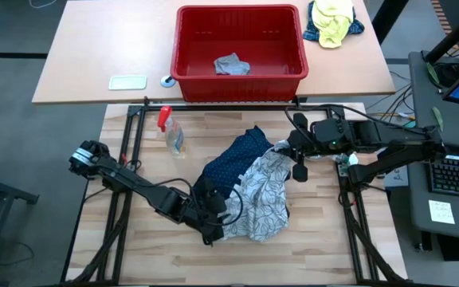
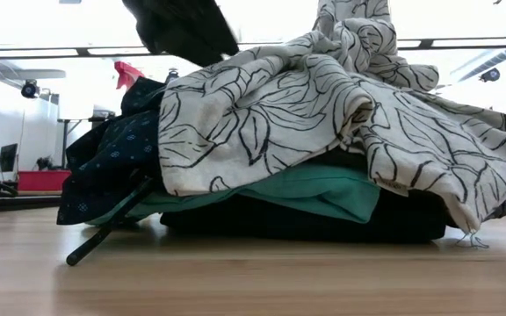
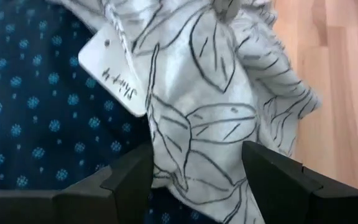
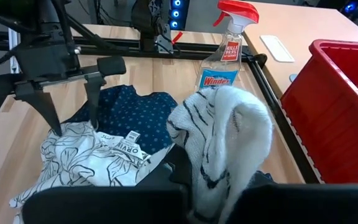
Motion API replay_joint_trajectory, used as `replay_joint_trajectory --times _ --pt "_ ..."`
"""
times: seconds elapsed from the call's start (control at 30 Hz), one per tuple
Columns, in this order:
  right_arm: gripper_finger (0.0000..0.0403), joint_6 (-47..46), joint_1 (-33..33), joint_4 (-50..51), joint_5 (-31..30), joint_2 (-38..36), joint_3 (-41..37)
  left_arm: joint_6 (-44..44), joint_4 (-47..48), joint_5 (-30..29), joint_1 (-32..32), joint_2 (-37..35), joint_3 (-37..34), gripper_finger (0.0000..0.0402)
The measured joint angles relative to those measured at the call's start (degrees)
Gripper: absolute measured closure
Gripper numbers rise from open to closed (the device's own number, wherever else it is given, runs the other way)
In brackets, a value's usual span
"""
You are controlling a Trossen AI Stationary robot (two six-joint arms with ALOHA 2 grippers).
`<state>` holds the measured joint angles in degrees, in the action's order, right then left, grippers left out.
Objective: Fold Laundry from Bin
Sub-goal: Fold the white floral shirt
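A pile of laundry (image 1: pixel 245 187) lies mid-table. On top is a white garment with a black leaf print (image 1: pixel 261 199). Beside it is a navy garment with tiny dots (image 1: pixel 233 159). Turquoise (image 2: pixel 323 189) and black (image 2: pixel 306 224) garments lie underneath. My right gripper (image 1: pixel 282 150) is shut on the leaf-print garment at the pile's far right. My left gripper (image 3: pixel 197 180) is open at the pile's near left, pointing down, one finger on either side of a fold of the leaf-print garment. A grey garment (image 1: pixel 231 65) lies in the red bin (image 1: pixel 190 48). My right gripper holds a bunched part of the leaf-print garment (image 4: pixel 229 143), which wraps over the fingers and hides the place of contact. That part is raised above the pile (image 2: pixel 350 26); the rest drapes down over the other garments. My left gripper: whether its fingers (image 3: pixel 129 180) touch the cloth, I cannot tell.
A spray bottle (image 1: pixel 172 134) stands on the table's far left, beside the pile. The red bin sits on a second table beyond, with a yellow-and-blue cloth bundle (image 1: pixel 333 22) to its right and a small flat white thing (image 1: pixel 127 81) to its left.
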<state>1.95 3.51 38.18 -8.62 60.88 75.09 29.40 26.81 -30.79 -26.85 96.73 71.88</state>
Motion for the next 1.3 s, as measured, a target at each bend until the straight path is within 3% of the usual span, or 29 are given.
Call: replay_joint_trajectory --times 0.23,0.53,0.67,0.77,1.0,1.13,1.3 --pt "0.0394 0.0 0.0 0.0 0.0 0.0 0.0 -0.4 0.0 0.3 -0.1 0.0 0.0 0.0205" --pt "0.0394 0.1 0.0 -0.4 0.0 0.0 0.0 -0.8 -0.8 1.8 -0.1 0.0 -0.4 0.0385" --pt "0.0394 0.0 0.0 -0.4 0.0 0.0 0.0 -0.6 -0.7 0.8 -0.1 0.0 -0.5 0.0393" --pt "0.0394 -0.8 0.0 -1.3 1.3 0.0 0.0 -0.6 0.3 -3.4 -0.7 0.0 0.0 0.04" --pt "0.0394 -4.6 4.5 -12.2 20.1 -1.6 4.1 -12.7 13.4 -18.5 -7.5 -0.9 17.3 0.0401" --pt "0.0394 -7.1 9.1 -15.4 21.8 -1.5 5.8 -22.4 16.0 -25.3 -12.3 -0.5 28.3 0.0401" --pt "0.0394 -10.2 16.8 -16.7 22.2 0.3 8.9 -31.6 15.8 -28.4 -16.1 -0.4 38.6 0.0401"
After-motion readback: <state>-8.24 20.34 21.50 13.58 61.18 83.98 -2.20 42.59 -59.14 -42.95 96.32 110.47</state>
